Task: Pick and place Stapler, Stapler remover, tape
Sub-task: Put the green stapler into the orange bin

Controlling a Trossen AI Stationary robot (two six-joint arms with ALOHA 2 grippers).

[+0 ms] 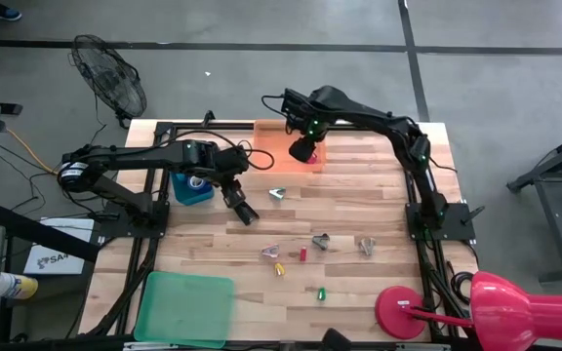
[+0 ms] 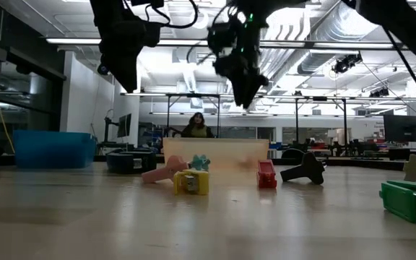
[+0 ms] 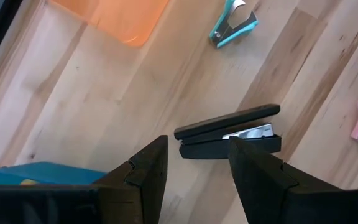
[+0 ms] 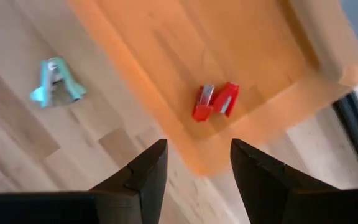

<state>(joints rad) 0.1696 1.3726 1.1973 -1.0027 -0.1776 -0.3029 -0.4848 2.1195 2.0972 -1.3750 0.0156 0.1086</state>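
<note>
The stapler point(image 3: 229, 132) lies on the table point(image 1: 379, 185) between bin point(image 1: 191, 188) and staple remover point(image 1: 277, 193)

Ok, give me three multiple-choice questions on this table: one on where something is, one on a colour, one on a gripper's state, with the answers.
1. Where does the red staple remover lie?
A. on the bare wood
B. in the orange tray
C. in a blue bin

2. What colour is the staple remover on the wood near the black stapler?
A. teal
B. yellow
C. purple

3. How is the left gripper?
A. shut on the stapler
B. open over the stapler
C. open over a green tray

Answers:
1 B: the right wrist view shows it inside the tray's rim, below the open right gripper.
2 A: the left wrist view shows the teal staple remover beyond the stapler.
3 B: its fingers stand apart with the stapler just beyond them, not clamped.
</note>
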